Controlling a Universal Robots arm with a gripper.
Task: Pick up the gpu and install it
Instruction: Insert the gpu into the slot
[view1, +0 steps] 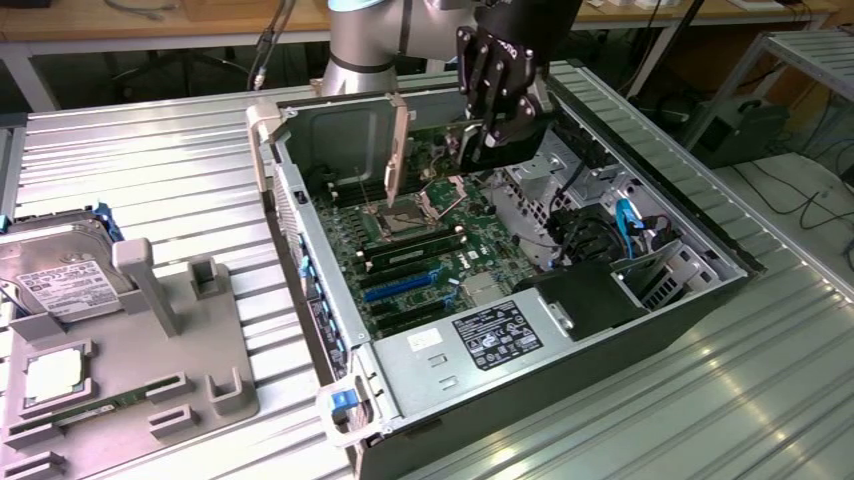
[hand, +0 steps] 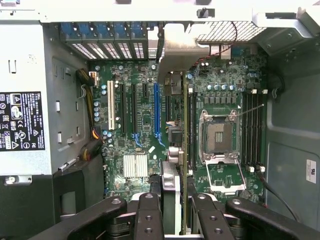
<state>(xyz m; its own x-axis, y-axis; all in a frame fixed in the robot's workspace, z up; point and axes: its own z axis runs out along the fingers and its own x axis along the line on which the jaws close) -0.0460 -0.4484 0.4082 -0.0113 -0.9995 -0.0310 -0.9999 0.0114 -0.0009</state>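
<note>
The gripper (hand: 175, 202) was seen partly closed, clamped on the gpu (hand: 175, 135). The card was held on edge above the motherboard (hand: 135, 125) inside the open computer case (view1: 601, 380), with its bracket turned toward the rear slot openings (hand: 105, 47), apparently so that it could meet the blue slot (hand: 156, 110).

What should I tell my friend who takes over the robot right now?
Claw: shut on the gpu.
Where: the gpu is held on its edge above the motherboard, inside the open computer case. Its silver bracket faces the case's back wall.
Done: the gpu is picked up and is over the board.
Left: it does not look pushed into a slot yet, and the claw has not let go.
</note>
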